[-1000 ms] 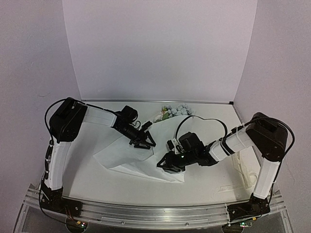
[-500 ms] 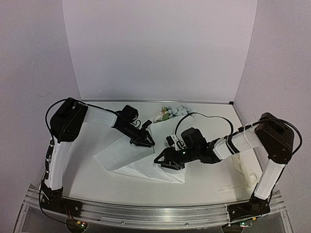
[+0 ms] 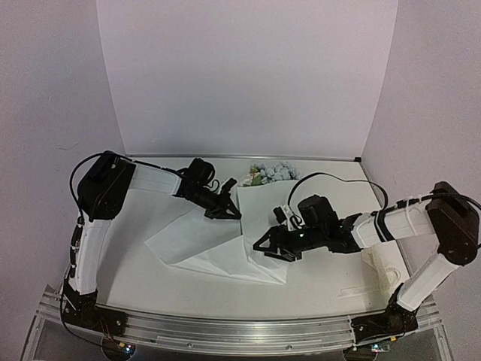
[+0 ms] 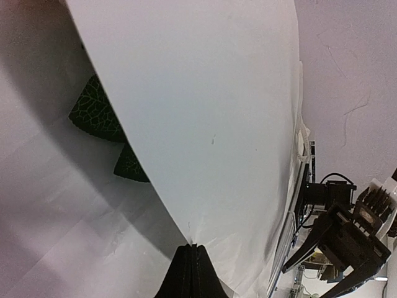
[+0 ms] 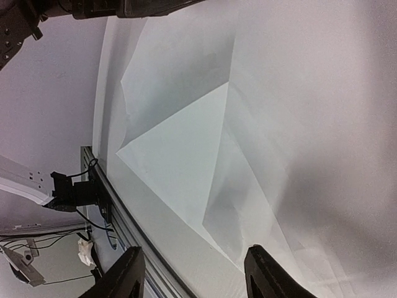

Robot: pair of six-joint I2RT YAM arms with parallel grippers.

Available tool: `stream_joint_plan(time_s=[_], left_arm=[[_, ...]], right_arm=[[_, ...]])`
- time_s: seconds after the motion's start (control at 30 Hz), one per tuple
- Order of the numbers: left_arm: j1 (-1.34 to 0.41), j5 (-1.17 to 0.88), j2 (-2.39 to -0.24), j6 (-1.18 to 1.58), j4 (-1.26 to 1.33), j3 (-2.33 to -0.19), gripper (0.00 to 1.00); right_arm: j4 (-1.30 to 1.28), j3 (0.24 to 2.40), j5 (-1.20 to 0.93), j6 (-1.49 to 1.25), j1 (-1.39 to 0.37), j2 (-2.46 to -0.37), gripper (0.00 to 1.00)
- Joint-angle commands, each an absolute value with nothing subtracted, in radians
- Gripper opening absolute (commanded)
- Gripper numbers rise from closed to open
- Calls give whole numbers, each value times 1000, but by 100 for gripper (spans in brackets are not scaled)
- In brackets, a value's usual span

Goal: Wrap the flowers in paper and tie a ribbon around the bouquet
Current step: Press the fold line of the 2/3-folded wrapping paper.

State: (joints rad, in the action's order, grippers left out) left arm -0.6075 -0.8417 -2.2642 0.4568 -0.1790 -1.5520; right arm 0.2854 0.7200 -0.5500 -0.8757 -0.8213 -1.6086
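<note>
White paper [image 3: 203, 241] creased across the table [image 3: 323, 282], raised edge pinched in shut left fingers [image 4: 191, 273]; right fingers [image 3: 272, 250] half apart, empty, over its near corner; flowers [image 3: 270, 173] at far edge.

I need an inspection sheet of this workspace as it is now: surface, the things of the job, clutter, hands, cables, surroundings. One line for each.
Surface: white table, its middle covered by the sheet.
Job's things: paper folded, lying mid-table; flowers at the far edge, stems hidden under the paper; pale strip at the right edge, probably the ribbon.
Clutter: nothing seen.
Hands: left hand shut on a paper edge; right hand open above the paper.
Cables: black cable loops over the right arm.
Surroundings: white backboard, lilac walls.
</note>
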Motion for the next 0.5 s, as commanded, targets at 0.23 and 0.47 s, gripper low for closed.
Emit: stream_joint_plan(time_s=[0.23,0.47], left_arm=[[-606,-806,-2210,463,-130,-1567,0],[-606,-763,-2166,461,-153,-1541,1]], right_arm=[[216,606,-442,-856,-831,-1551,25],[223,674,-433,-855,-884,-1681,23]])
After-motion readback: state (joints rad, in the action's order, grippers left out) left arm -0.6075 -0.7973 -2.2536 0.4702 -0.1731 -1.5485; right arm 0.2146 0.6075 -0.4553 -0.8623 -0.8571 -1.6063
